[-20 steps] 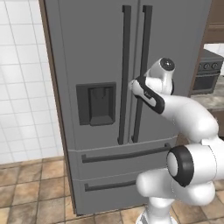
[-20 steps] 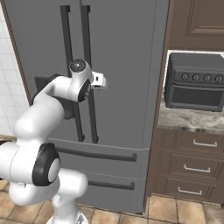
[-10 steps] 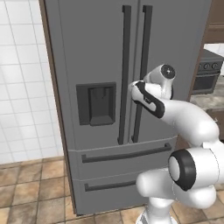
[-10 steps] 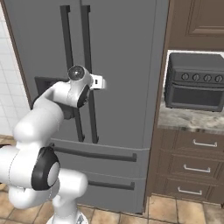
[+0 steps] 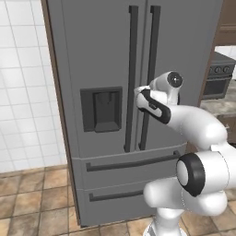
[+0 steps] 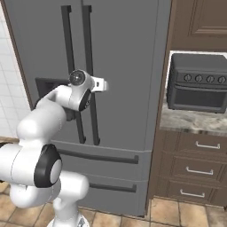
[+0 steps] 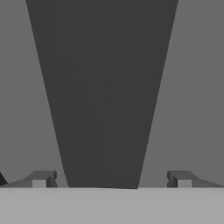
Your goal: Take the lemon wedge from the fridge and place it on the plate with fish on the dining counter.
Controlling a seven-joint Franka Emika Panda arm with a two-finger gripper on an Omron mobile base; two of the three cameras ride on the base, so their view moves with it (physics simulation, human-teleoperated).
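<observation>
- Nearest to us, our white arm rises from the base over the tiled floor (image 5: 32, 203) and bends forward at chest height toward the fridge (image 5: 97, 55).
- At its end our gripper (image 7: 111, 179) stands spread wide and empty, one fingertip (image 7: 40, 178) on each side of the dark door handle (image 7: 105, 96) straight ahead.
- That handle runs upright, its long axis crossing the gap between the fingers, so we judge that a short push forward then a squeeze should catch it.
- Beyond the closed doors, we take it, lies the lemon wedge, hidden from us.
- Far right, a toaster oven (image 6: 198, 82) sits on a counter (image 6: 190, 120) over brown drawers.
</observation>
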